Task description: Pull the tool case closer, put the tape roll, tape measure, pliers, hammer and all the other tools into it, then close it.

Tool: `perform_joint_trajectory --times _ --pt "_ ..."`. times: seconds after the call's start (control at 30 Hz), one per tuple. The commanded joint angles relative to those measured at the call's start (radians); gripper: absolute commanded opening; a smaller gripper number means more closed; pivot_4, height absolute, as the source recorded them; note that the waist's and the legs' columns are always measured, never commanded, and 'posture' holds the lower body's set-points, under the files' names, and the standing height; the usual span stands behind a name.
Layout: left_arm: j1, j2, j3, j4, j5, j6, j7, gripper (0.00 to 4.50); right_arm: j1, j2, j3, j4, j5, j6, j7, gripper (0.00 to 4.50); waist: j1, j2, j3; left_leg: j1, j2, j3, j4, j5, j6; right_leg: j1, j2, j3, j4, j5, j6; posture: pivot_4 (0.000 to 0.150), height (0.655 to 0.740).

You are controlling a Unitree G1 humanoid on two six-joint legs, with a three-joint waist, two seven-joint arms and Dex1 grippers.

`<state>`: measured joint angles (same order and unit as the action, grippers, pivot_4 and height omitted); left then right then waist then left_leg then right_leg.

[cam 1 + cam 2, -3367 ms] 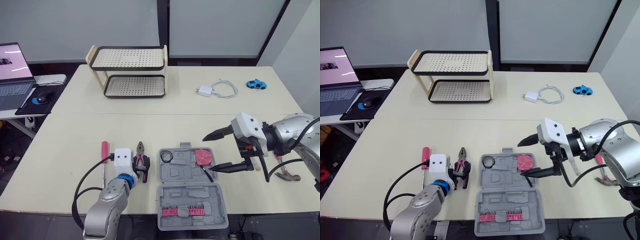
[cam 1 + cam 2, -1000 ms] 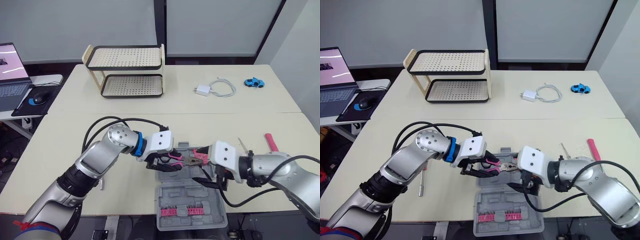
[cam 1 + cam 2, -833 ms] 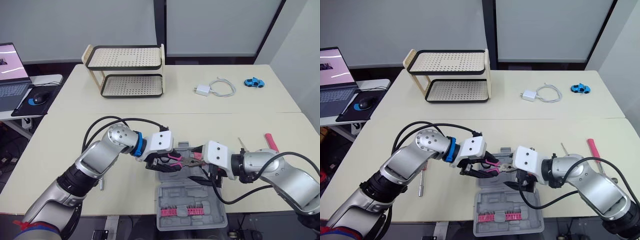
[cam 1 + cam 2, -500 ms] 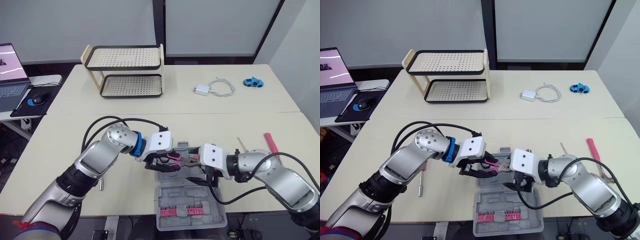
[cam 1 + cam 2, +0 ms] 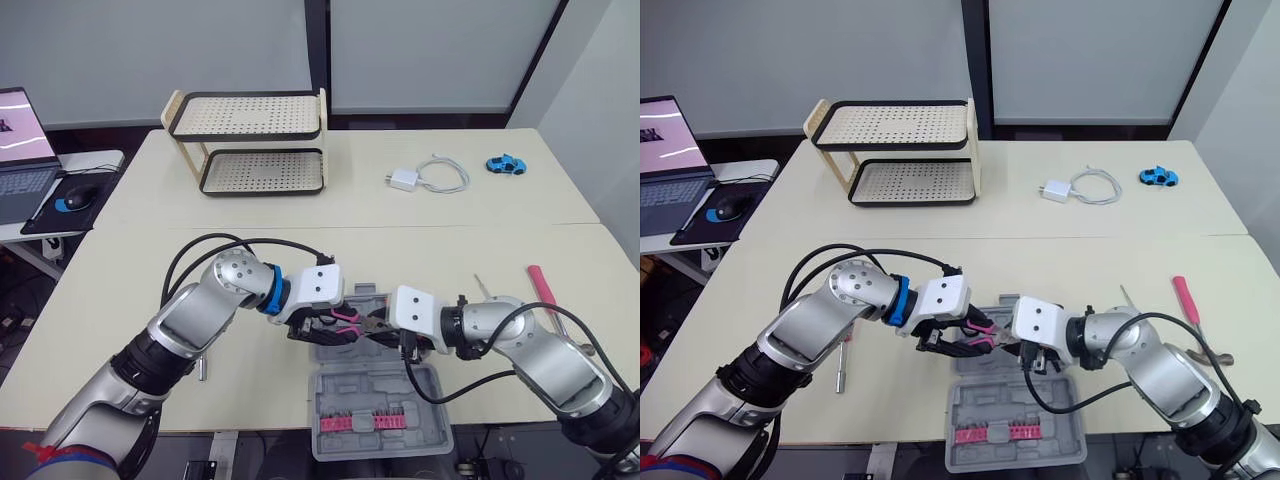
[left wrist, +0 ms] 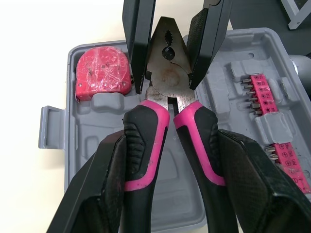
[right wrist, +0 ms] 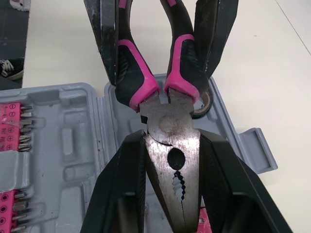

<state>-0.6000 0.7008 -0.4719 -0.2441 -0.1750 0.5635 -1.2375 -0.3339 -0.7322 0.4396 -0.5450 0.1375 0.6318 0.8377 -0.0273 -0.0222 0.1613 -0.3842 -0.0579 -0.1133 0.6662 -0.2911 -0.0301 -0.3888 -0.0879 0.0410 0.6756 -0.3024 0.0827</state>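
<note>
A cream table (image 5: 300, 250) runs under both my arms, with grey blinds behind it. Far beyond my hands stand a two-tier perforated rack (image 5: 262, 150), a white charger with its cable (image 5: 405, 181) and a blue toy car (image 5: 505, 164). A laptop (image 5: 20, 150) sits on a side desk out past my left arm.

My left gripper (image 6: 172, 143) is clamped on the pink-and-black handles of the pliers (image 6: 167, 73). My right gripper (image 7: 171, 145) meets it head-on, its two fingers pressed against either side of the steel head, so both hands have the pliers between them.

They hang just above the open grey tool case (image 5: 380, 395), over its upper half. The pink tape measure (image 6: 103, 72) lies in its pocket directly below, and the tape roll (image 7: 203, 101) is half hidden behind my left fingers. A pink-handled hammer (image 5: 543, 288) lies on the table out past my right elbow.

A few seconds ago the pliers lay on the table beside the case and my right gripper hung wide open over it; half a second ago it was already at the head.
</note>
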Motion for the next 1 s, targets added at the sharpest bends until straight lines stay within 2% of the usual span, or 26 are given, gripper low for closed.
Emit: perform_joint_trajectory --times 0.03,0.2,0.27,0.43,0.67,0.83,1.0 --pt "0.0 -0.004 0.012 -0.05 -0.015 0.004 -0.007 2.45 -0.007 0.009 -0.014 -0.021 -0.009 -0.021 0.003 1.18 0.0 0.0 0.0 0.0 0.0 0.0 0.0 -0.001 0.001 0.0 0.0 0.0 0.0 0.0 0.0 0.15 0.74" --pt "0.016 0.002 0.019 -0.03 0.001 -0.075 -0.013 2.45 0.0 -0.009 -0.036 -0.029 -0.001 -0.026 0.025 1.18 0.0 0.0 0.0 0.0 0.0 0.0 0.001 0.0 0.001 0.0 0.0 0.0 0.001 0.0 0.0 0.15 0.74" --pt "0.018 0.016 0.028 -0.013 0.0 -0.102 -0.029 3.18 0.003 -0.026 -0.052 -0.033 0.008 -0.03 0.042 1.18 0.0 0.0 0.0 0.0 0.0 0.0 0.001 0.0 0.001 0.0 0.0 0.0 0.001 0.0 0.0 0.15 0.74" --pt "0.047 0.064 0.124 0.017 -0.058 -0.167 -0.072 4.5 0.002 -0.091 -0.108 -0.037 0.034 -0.041 0.105 1.18 0.0 0.0 0.0 0.0 0.0 0.0 0.001 -0.001 0.001 0.0 0.0 0.0 0.001 0.0 0.0 0.15 0.74" --pt "0.247 0.182 0.316 0.059 -0.153 -0.363 -0.171 4.5 -0.048 -0.209 -0.136 0.002 0.04 -0.074 0.246 1.18 -0.006 0.001 0.001 0.001 0.001 0.001 0.0 -0.001 0.002 -0.001 0.0 0.0 0.001 0.0 0.0 0.15 0.74" --pt "0.395 0.197 0.399 0.038 -0.183 -0.417 -0.166 4.5 -0.13 -0.206 -0.072 0.069 -0.002 -0.086 0.302 1.18 -0.004 0.001 0.001 0.001 0.001 0.001 0.0 -0.002 0.003 0.0 0.0 0.0 0.0 0.0 0.0 0.15 0.74" --pt "0.485 0.165 0.451 0.044 -0.182 -0.509 -0.125 4.5 -0.191 -0.169 -0.001 0.153 -0.068 -0.113 0.329 1.18 -0.001 0.001 0.001 0.001 0.001 0.001 0.0 -0.002 0.003 0.0 -0.001 0.0 0.0 0.0 0.0 0.15 0.74"
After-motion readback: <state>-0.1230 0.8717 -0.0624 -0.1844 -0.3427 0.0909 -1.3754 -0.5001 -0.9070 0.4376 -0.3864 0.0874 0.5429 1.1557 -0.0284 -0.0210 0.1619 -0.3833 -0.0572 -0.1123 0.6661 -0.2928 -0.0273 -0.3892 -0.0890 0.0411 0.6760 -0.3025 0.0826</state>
